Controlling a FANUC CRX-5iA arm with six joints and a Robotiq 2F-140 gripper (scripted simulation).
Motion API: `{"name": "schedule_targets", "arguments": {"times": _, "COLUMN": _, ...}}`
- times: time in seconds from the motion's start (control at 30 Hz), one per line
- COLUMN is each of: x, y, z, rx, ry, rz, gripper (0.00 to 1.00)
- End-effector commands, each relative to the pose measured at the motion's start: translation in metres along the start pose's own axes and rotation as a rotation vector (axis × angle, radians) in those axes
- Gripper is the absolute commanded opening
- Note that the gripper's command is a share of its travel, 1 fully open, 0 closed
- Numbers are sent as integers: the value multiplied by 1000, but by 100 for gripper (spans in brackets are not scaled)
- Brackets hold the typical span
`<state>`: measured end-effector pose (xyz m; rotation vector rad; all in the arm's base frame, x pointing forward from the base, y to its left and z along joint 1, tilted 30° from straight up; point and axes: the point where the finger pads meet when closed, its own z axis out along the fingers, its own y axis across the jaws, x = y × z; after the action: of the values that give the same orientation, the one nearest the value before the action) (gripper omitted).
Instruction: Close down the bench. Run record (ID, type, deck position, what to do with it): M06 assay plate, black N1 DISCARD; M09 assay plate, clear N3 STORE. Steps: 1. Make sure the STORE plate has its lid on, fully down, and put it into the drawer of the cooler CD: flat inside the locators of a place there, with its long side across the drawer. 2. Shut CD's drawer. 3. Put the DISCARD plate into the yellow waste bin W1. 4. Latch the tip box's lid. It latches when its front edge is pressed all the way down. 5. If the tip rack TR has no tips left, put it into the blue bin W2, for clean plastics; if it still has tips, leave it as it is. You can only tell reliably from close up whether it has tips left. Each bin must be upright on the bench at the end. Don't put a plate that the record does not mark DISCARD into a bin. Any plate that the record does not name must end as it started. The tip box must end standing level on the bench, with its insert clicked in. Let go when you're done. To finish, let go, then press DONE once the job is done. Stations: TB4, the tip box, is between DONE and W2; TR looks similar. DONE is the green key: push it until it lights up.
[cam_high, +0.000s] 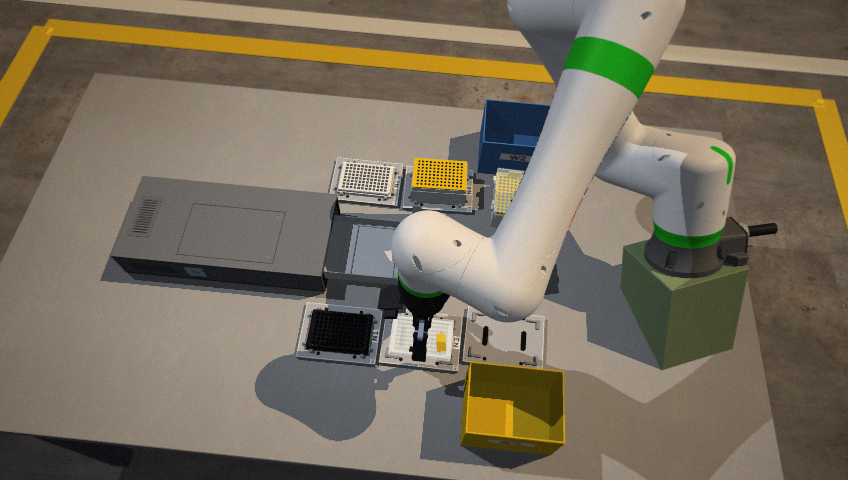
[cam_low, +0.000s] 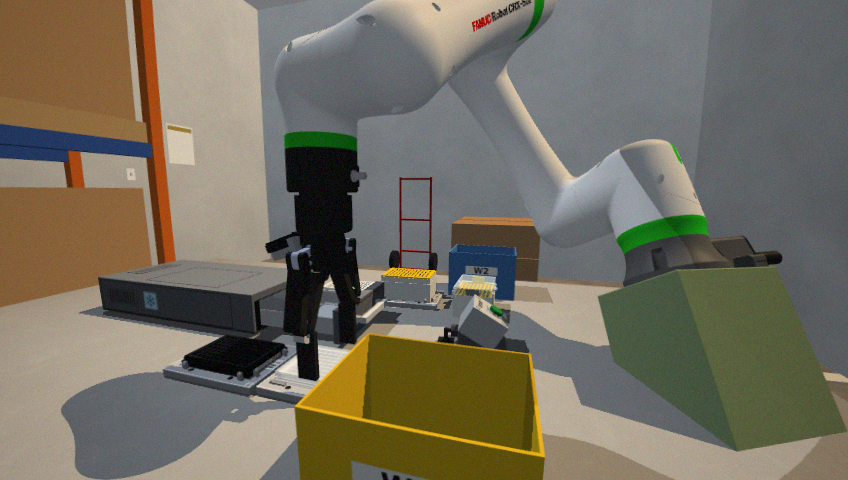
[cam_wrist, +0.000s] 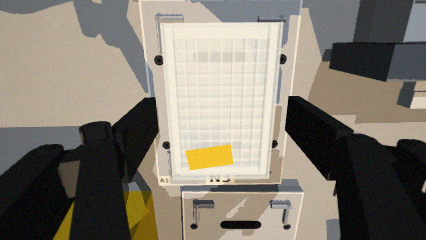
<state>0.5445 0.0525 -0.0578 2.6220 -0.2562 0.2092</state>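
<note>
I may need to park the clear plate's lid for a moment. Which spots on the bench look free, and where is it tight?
The bare nest plate right of the clear lidded plate carries nothing. The bench left of the black plate looks free. It is crowded between the grey cooler's open drawer, the yellow tip box and the blue bin.
</note>
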Motion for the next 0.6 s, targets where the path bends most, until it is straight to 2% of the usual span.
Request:
{"name": "schedule_targets", "arguments": {"times": 0.0, "x": 1, "y": 0, "z": 0, "rx": 1, "ry": 2, "rz": 0, "gripper": 70}}
{"name": "schedule_targets", "arguments": {"times": 0.43, "x": 1, "y": 0, "z": 17, "rx": 1, "ry": 2, "rz": 0, "gripper": 70}}
{"name": "schedule_targets", "arguments": {"times": 0.57, "x": 1, "y": 0, "z": 17, "rx": 1, "ry": 2, "rz": 0, "gripper": 70}}
